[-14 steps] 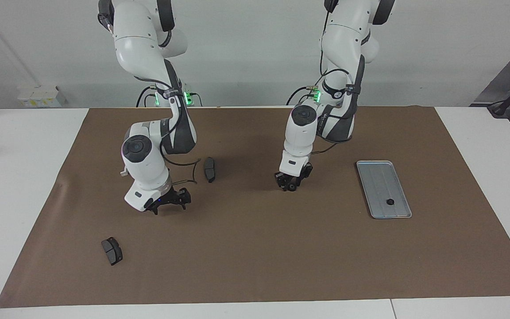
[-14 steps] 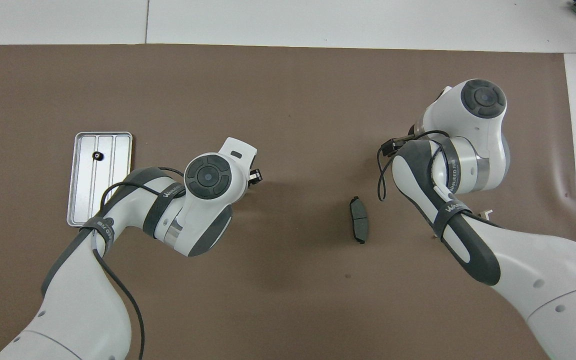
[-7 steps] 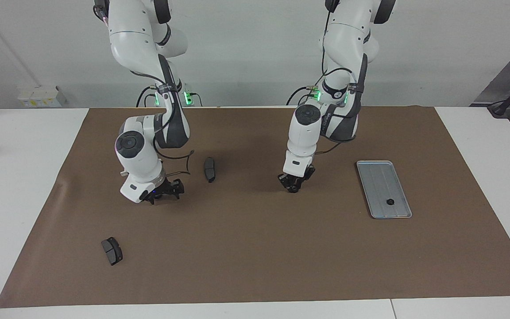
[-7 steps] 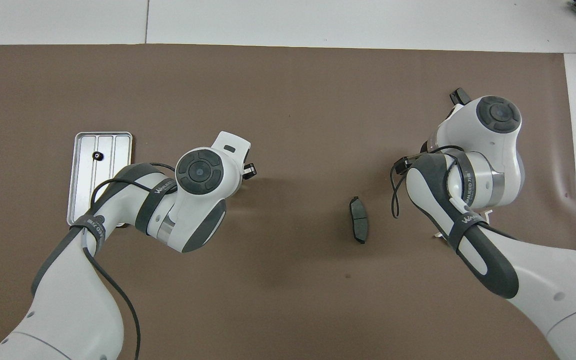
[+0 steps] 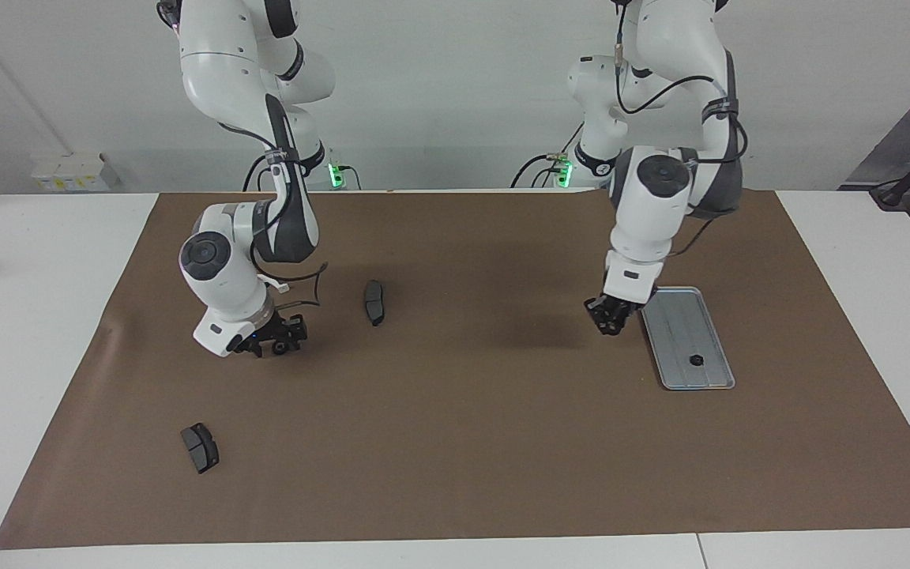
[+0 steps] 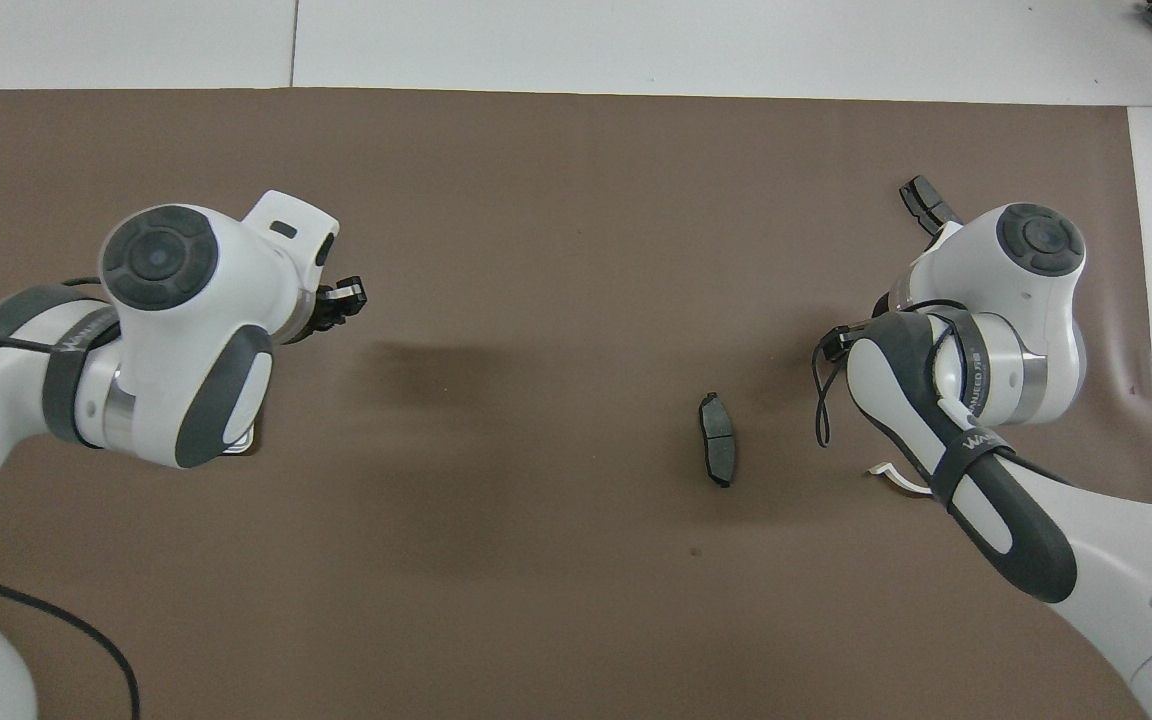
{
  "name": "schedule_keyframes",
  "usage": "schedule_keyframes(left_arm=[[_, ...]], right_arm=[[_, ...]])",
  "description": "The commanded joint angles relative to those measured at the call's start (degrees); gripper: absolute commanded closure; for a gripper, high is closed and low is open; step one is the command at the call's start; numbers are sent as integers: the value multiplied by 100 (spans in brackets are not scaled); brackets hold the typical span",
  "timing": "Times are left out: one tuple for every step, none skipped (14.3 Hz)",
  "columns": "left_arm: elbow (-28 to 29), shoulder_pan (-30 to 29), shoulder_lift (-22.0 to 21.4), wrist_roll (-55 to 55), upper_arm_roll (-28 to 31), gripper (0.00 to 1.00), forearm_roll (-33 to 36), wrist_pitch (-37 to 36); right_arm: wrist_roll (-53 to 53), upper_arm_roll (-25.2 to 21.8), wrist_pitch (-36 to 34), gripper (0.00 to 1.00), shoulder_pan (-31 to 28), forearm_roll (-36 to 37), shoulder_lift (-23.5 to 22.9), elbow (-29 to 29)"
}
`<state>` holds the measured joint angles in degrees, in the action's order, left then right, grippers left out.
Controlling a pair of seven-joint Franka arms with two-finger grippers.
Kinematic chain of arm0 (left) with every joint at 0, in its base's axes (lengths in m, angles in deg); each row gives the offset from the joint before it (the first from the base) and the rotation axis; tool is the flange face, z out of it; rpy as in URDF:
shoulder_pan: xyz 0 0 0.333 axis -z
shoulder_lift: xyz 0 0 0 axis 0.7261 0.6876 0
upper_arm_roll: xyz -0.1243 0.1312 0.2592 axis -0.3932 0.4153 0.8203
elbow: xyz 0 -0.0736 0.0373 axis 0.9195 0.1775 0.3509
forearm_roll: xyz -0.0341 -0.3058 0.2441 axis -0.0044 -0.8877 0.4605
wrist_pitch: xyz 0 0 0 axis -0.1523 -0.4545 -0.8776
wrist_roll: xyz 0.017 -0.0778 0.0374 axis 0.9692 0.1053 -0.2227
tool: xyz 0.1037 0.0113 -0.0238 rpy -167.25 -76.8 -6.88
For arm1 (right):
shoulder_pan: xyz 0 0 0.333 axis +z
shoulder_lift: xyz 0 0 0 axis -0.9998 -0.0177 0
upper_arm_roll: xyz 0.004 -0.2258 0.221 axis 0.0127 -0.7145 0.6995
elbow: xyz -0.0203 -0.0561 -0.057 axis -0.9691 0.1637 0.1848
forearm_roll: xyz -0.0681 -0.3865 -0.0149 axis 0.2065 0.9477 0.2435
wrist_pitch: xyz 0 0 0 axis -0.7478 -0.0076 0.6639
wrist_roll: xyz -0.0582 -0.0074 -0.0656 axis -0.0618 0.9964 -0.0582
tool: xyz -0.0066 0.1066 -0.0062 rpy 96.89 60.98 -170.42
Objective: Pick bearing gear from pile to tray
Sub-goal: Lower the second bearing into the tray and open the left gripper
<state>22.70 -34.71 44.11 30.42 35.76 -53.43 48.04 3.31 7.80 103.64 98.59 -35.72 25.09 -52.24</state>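
Observation:
The silver tray (image 5: 672,316) lies toward the left arm's end of the mat with one small black bearing gear (image 5: 694,360) in it. My left gripper (image 5: 609,318) hangs above the mat just beside the tray's rim, fingers close together on a small dark gear. In the overhead view the left gripper (image 6: 342,298) shows, while the arm covers the tray except a corner (image 6: 242,447). My right gripper (image 5: 278,340) is open and low over the mat near a dark brake pad (image 5: 374,301). A white half-ring bracket (image 6: 894,478) peeks out beside the right arm.
A second brake pad (image 5: 199,447) lies farther from the robots toward the right arm's end, also seen from overhead (image 6: 926,203). The first pad (image 6: 717,452) lies mid-mat. The brown mat (image 5: 455,442) covers the white table.
My left gripper has risen and swung from the mat's middle toward the tray. My right gripper has drawn back toward the robots and the right arm's end, uncovering the second brake pad from overhead.

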Motion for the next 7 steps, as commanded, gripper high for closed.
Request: schedule_keyframes(left_arm=[[253, -647, -140, 1143, -64, 100, -246, -88], [375, -867, -201, 1530, -73, 100, -255, -53], [516, -1069, -228, 1943, -64, 100, -360, -1], [674, -1236, -298, 2277, -55, 100, -474, 113], [963, -1369, -394, 2542, -55, 100, -484, 331], [1340, -1440, -508, 2605, -64, 100, -501, 725], [1613, -1440, -527, 2606, -64, 100, -510, 1129]], right_arm=[[-83, 77, -28, 38, -73, -63, 233, -283], [-57, 77, -1, 39, -73, -63, 241, -274], [-14, 77, 25, 41, -73, -63, 241, -274], [74, 77, 51, 41, -73, -63, 241, -274], [110, 77, 78, 45, -56, -63, 241, -265], [119, 77, 78, 48, -56, -63, 250, -265], [127, 77, 87, 49, -64, -63, 267, -265]])
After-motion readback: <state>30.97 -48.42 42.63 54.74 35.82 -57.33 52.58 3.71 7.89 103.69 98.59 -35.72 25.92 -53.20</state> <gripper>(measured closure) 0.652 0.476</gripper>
